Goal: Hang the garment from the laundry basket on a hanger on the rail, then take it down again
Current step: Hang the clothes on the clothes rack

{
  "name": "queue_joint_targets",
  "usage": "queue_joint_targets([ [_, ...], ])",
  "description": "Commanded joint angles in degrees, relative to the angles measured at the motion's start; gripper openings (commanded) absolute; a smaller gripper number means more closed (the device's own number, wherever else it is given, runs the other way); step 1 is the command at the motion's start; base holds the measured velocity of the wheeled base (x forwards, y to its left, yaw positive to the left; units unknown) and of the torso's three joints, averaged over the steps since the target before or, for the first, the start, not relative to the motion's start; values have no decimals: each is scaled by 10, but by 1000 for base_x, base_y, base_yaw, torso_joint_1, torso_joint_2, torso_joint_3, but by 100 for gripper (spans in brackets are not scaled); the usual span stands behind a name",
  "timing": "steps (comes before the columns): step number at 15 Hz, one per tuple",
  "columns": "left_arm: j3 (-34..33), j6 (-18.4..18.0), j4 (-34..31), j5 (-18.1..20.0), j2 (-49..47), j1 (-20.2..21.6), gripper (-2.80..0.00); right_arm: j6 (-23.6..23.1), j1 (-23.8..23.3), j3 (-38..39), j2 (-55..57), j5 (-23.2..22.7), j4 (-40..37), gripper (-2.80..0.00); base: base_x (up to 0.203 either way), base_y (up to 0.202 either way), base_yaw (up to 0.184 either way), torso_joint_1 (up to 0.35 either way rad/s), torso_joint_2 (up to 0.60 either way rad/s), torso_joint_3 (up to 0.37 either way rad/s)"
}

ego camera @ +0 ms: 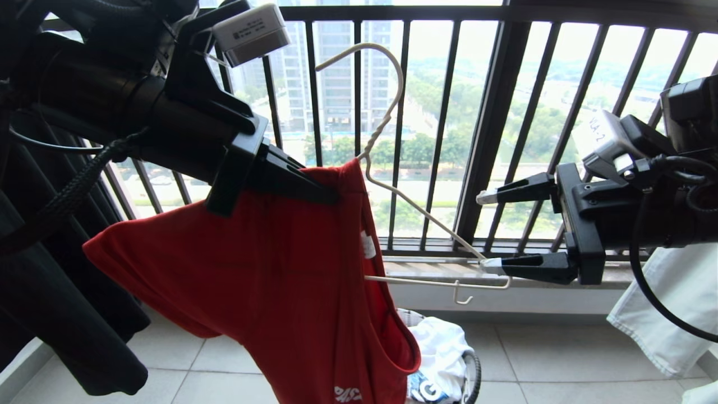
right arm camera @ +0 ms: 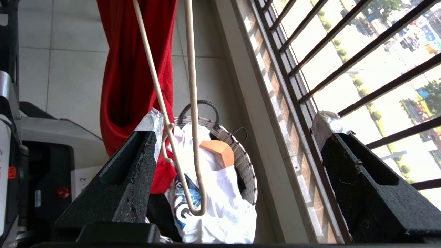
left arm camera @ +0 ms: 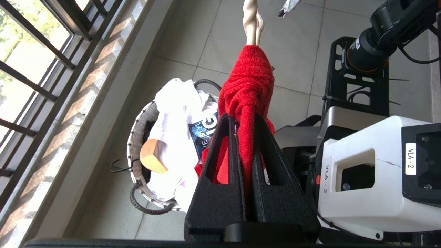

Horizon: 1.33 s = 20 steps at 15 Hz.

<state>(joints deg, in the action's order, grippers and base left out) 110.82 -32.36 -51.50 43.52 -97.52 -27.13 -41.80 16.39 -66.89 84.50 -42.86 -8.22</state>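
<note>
Left claw (ego camera: 314, 188) clamped on red garment (ego camera: 269, 280) near collar, held aloft at ten o'clock. Hanger (ego camera: 392, 185) half threaded, one end inside shirt. Right claw (ego camera: 487, 231) at three o'clock, spread wide, lower finger touching hanger's free end. Laundry basket (ego camera: 474, 373) on floor below. Step: dressing hanger. Next, likely: regrip free end, feed second shoulder. Readable: "VLA-2" tag; chest print partly hidden.

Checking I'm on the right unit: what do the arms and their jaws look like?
Both arms are black. The left gripper has wedge-shaped black jaws and a braided cable along its arm. The right gripper has black jaws with grey-taped tips, a looping black cable, and a white camera housing labelled VLA-2.
</note>
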Motion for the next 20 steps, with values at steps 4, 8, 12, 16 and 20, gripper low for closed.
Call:
queue_joint_targets([
  [4,4,140,80,2,-26,25,-280,210,-86,19,-29,-4,24,-280,0,0,0,0,0,0],
  [8,3,177,94,3,-22,25,-280,347,-85,92,-78,-1,20,-280,0,0,0,0,0,0],
  [12,-10,219,93,3,-33,30,-280,393,-42,92,-6,-1,21,-280,0,0,0,0,0,0],
  [16,-37,233,93,4,-2,56,-280,446,59,66,82,27,22,-280,0,0,0,0,0,0],
  [20,-89,236,109,9,52,64,-280,508,84,56,92,36,22,-280,0,0,0,0,0,0],
])
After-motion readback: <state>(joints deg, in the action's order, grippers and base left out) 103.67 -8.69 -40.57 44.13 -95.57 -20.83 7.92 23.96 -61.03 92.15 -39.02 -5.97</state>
